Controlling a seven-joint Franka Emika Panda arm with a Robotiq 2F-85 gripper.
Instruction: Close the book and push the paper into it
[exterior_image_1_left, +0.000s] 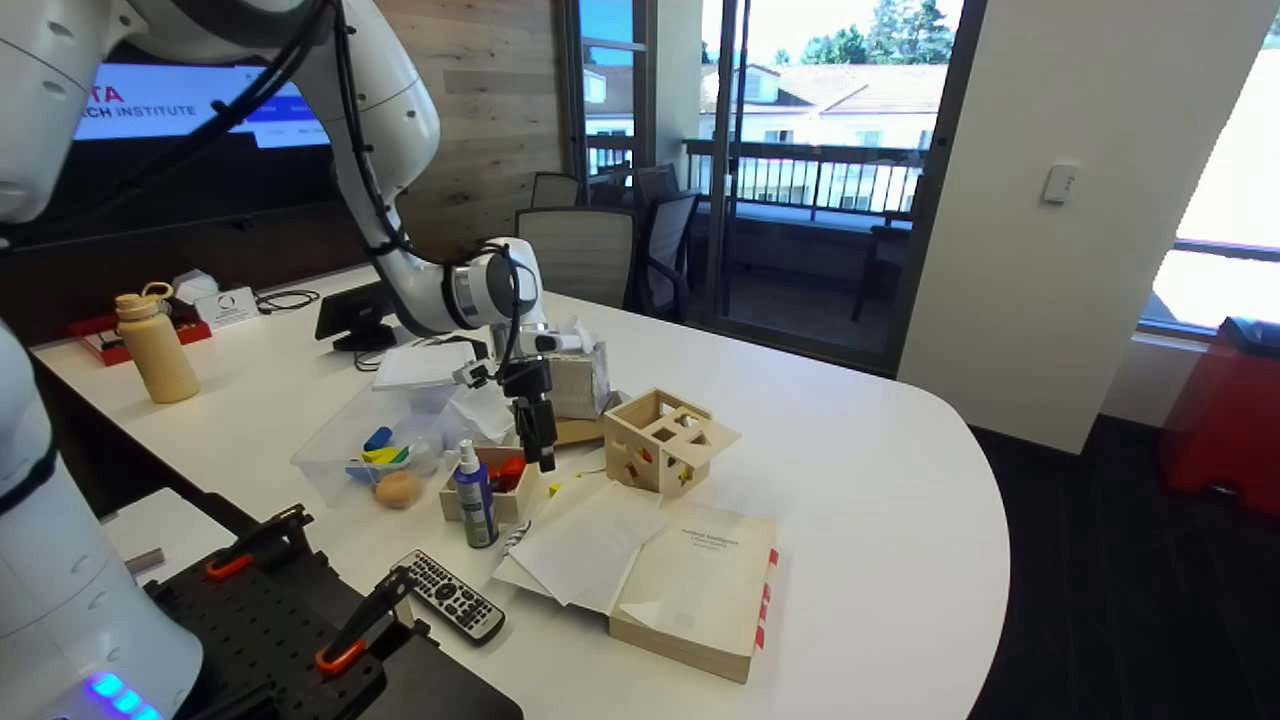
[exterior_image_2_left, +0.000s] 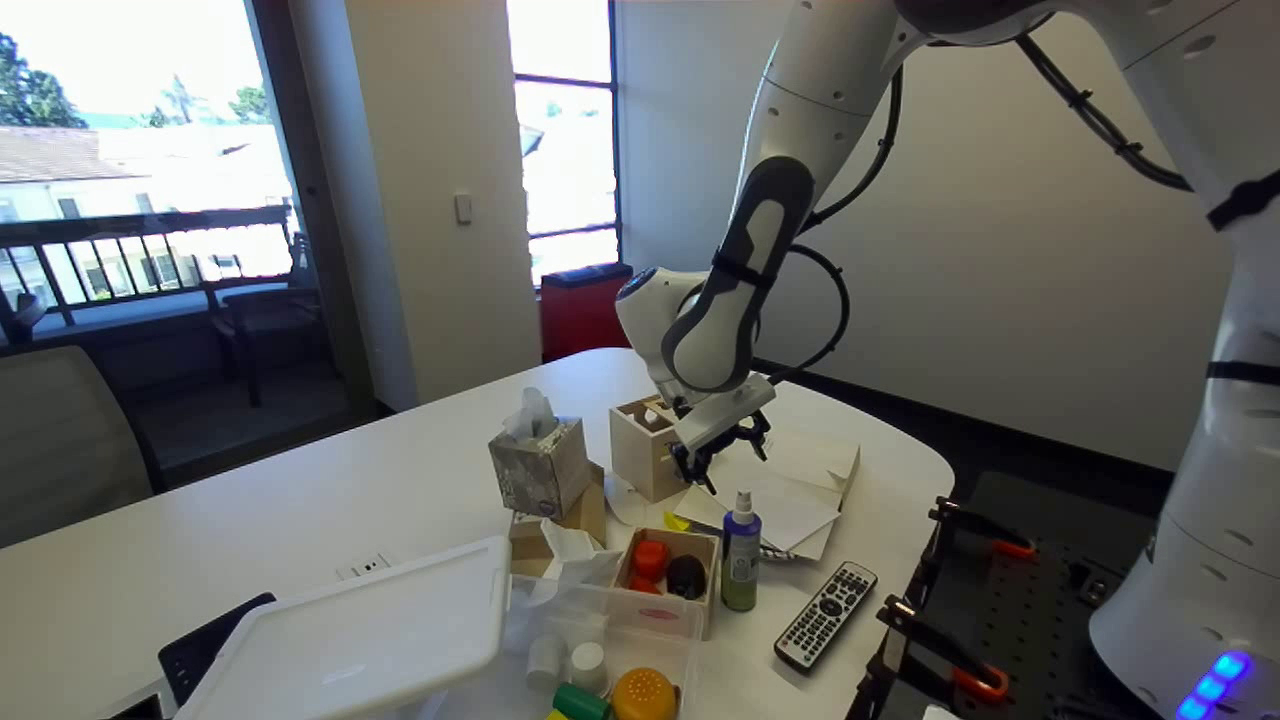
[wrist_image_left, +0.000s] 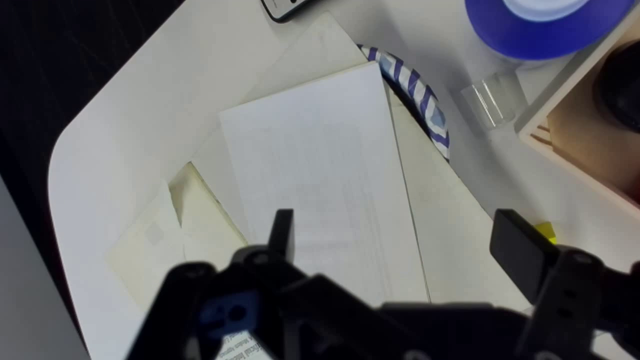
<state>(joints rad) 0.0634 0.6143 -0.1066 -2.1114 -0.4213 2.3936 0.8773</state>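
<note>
My claw (wrist_image_left: 394, 225) is spread wide and holds nothing.
I hang above the white table (exterior_image_1_left: 860, 470), my two fingers (wrist_image_left: 283, 235) far apart. The book (exterior_image_1_left: 705, 570) lies open on the table, just beside the wooden box with holes (exterior_image_1_left: 660, 468). The white paper (wrist_image_left: 320, 165) lies on top of the book's opened cover (wrist_image_left: 450, 240). A blue spray bottle (exterior_image_1_left: 475, 500) and a remote (exterior_image_1_left: 450, 595) are near the book.

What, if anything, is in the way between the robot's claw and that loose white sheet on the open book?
Nothing visible is. In the wrist view, no object shows between the open gripper and the paper, which lies on the open book. The spray bottle stands off to the side.
</note>
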